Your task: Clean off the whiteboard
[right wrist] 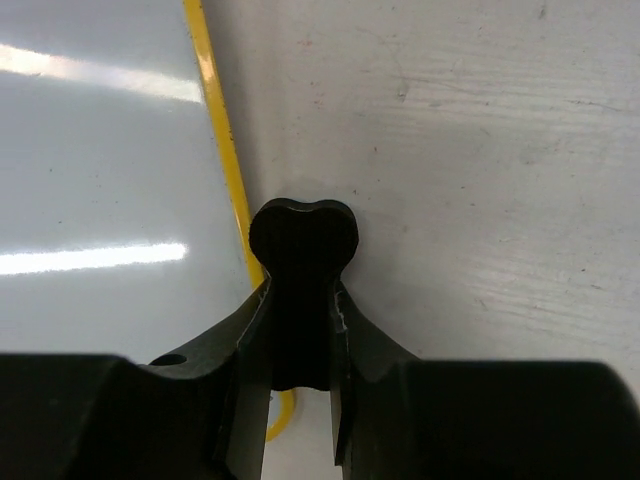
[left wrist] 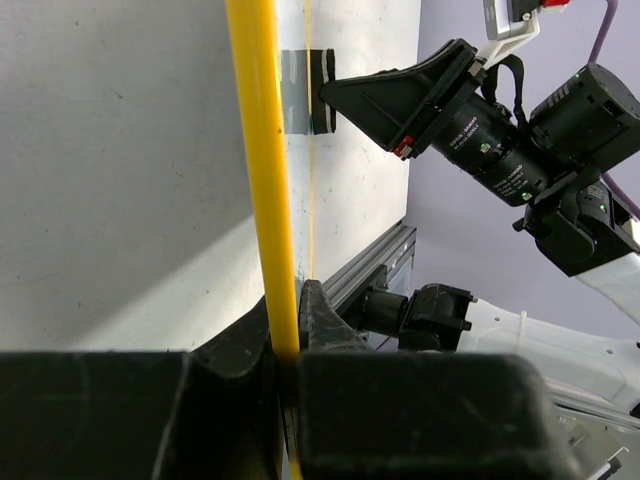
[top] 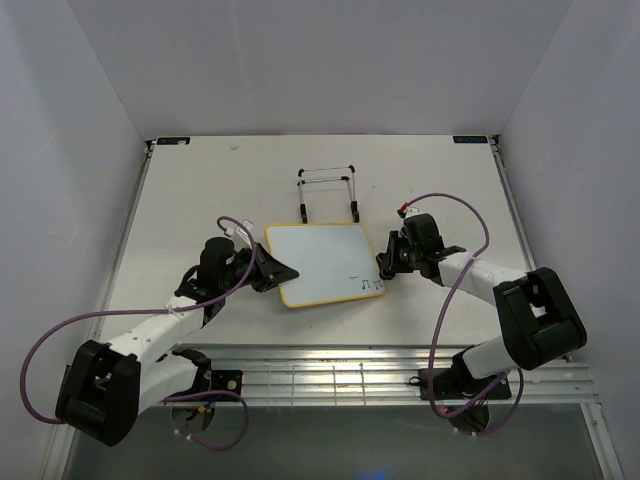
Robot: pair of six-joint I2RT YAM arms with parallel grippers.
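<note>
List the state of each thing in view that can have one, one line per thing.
Whiteboard: tilted, left side raised, mostly wiped; black marks remain by its near right corner.
Eraser: gripped, at the whiteboard's right edge.
Stand: empty, beyond the whiteboard.
Left gripper: shut on the whiteboard's left frame.
Right gripper: shut on the eraser.

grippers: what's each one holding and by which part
Left gripper pinches the whiteboard by its yellow frame edge; right gripper clamps the eraser, lobed end sticking out.
</note>
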